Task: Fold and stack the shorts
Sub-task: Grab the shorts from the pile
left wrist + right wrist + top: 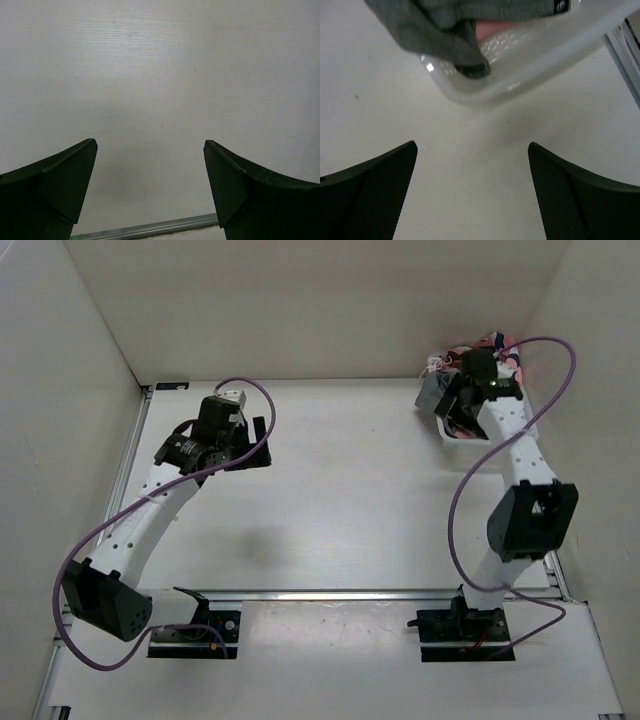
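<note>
presently, both claws released: left gripper (150, 192) over the table (160, 75), right gripper (472, 192) facing the basket (530, 65) whose rim the shorts (440, 25) overhang; a low grasp could catch that rim.

The shorts (435, 25), grey soft knit, lie unfolded and crumpled in the white bin (485, 95) at the far right, one bunched portion draped outward over the bin's rim.
</note>
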Motion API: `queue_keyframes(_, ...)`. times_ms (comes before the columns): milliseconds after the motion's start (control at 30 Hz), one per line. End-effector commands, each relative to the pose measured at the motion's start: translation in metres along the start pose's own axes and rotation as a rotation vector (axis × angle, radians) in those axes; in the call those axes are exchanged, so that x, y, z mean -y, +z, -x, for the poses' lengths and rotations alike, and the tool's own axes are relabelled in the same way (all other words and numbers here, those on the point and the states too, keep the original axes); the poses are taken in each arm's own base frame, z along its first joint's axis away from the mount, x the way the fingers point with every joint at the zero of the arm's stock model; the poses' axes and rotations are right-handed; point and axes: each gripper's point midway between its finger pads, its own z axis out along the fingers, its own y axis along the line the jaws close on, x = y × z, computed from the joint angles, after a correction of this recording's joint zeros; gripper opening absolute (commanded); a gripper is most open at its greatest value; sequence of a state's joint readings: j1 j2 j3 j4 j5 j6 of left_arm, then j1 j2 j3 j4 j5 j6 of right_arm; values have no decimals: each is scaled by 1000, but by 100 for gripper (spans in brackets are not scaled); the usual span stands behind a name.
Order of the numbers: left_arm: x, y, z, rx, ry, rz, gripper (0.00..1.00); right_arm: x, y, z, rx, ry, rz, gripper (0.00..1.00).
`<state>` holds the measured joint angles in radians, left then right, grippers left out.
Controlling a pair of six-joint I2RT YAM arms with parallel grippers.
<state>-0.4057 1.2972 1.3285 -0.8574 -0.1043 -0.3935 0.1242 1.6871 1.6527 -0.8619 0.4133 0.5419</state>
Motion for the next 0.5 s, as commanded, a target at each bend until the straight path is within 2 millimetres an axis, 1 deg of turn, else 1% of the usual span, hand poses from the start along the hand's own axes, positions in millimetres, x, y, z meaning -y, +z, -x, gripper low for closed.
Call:
queue_keyframes(0,-5,-15,12,64,-32,0,99,-9,22,45,-10,97,104,95)
queue_keyframes(33,-5,-9,12,51,-18,6,99,-13,37,63,-3,132,115,95)
queue_keyframes(67,-5,-6,11,43,-17,9,99,-18,43,68,-18,149,137,95)
queue_keyframes(100,-5,-5,13,43,-5,9,99,-14,69,69,-42,158,111,95)
queue_keyframes(133,-5,-2,12,34,-4,13,99,-13,77,74,-44,180,103,95)
queue_keyframes(167,-7,3,14,28,-9,23,99,-16,78,96,0,212,117,95)
queue_keyframes(200,-6,5,15,26,-9,23,99,-16,87,102,3,221,123,95)
queue_keyframes(233,-7,8,14,16,-8,27,99,-14,107,111,2,252,122,95)
queue_keyframes(267,-6,13,14,5,-7,32,99,-15,117,115,-1,268,132,95)
queue_keyframes(300,-5,15,16,5,-17,32,99,-16,146,104,-45,278,125,94)
queue_keyframes(333,-5,18,14,-3,-17,35,99,-19,156,109,-42,288,148,93)
queue_keyframes(367,-4,19,17,-2,-17,35,99,-25,164,110,-48,288,171,91)
queue_keyframes(400,-4,21,19,1,-17,43,99,-36,178,114,-44,301,211,85)
queue_keyframes(433,-5,25,17,-11,-15,48,99,-39,183,113,-48,301,222,79)
queue_keyframes(467,-4,23,21,-1,-16,44,99,-43,186,117,-38,317,240,69)
